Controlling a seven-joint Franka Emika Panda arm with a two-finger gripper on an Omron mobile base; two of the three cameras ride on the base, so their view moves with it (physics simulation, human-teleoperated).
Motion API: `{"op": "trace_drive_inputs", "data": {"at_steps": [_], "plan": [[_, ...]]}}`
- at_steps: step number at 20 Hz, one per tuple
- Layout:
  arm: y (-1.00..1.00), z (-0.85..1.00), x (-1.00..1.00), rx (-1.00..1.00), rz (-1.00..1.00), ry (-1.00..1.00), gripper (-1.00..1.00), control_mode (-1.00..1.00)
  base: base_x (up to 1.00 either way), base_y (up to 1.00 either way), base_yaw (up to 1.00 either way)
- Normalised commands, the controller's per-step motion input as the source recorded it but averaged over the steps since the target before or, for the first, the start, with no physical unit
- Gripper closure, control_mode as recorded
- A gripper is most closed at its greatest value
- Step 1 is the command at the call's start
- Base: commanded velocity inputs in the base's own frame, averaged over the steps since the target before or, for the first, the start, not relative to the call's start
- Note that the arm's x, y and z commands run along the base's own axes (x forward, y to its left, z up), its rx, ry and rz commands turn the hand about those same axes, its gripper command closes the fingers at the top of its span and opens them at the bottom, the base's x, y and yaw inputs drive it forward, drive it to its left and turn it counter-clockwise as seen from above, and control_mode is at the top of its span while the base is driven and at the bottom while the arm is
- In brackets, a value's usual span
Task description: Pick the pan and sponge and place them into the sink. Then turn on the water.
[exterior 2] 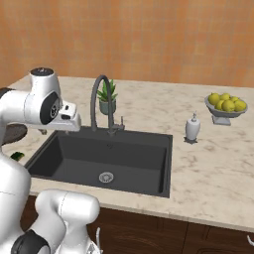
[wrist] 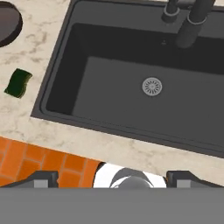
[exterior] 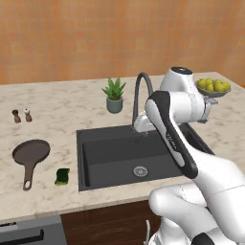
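On the marble counter point(exterior: 62, 107), reading left to right, I see salt and pepper shakers point(exterior: 22, 115) at the far left. The pan point(exterior: 30, 154) lies nearer, flat, handle toward the near edge. The sponge point(exterior: 62, 176) sits just right of that handle, green face up, between the pan and the sink point(exterior: 82, 162). Neither is in the basin, which holds nothing but its drain point(exterior: 139, 170). Behind the sink stand a potted plant point(exterior: 114, 95) and the arched faucet point(exterior: 141, 88); no water runs from it. A soap dispenser point(exterior 2: 192, 128) and a bowl of lemons point(exterior: 213, 87) lie to the right.

I judge the task to be at its first step: nothing has been picked. The next move calls for swinging the arm left over the pan and descending on its handle or rim.

The gripper point(wrist: 112, 179) hangs above the near edge of the sink. In the hand view its fingertips point(wrist: 43, 178) stand wide apart at the bottom corners, with nothing held or touched between them.
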Motion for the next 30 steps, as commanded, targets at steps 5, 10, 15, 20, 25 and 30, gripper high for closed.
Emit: {"op": "trace_drive_inputs", "data": {"at_steps": [5, 10, 15, 20, 25, 30], "plan": [[0.99, -0.19, -0.05, 0.00, 0.10, 0.01, -1.00, -1.00, 0.00, 0.00, 0.00], [0.94, -0.21, 0.00, 0.00, 0.05, 0.00, -1.00, -1.00, 0.00, 0.00, 0.00], [0.79, -0.10, 0.02, 0.00, 0.02, 0.03, -1.00, -1.00, 0.00, 0.00, 0.00], [0.94, -0.10, 0.02, 0.00, 0.01, 0.01, -1.00, -1.00, 0.00, 0.00, 0.00], [0.87, -0.16, 0.09, 0.00, 0.00, 0.00, -1.00, -1.00, 0.00, 0.00, 0.00], [0.69, -0.47, 0.24, 0.02, 0.00, 0.00, -1.00, -1.00, 0.00, 0.00, 0.00]]}}
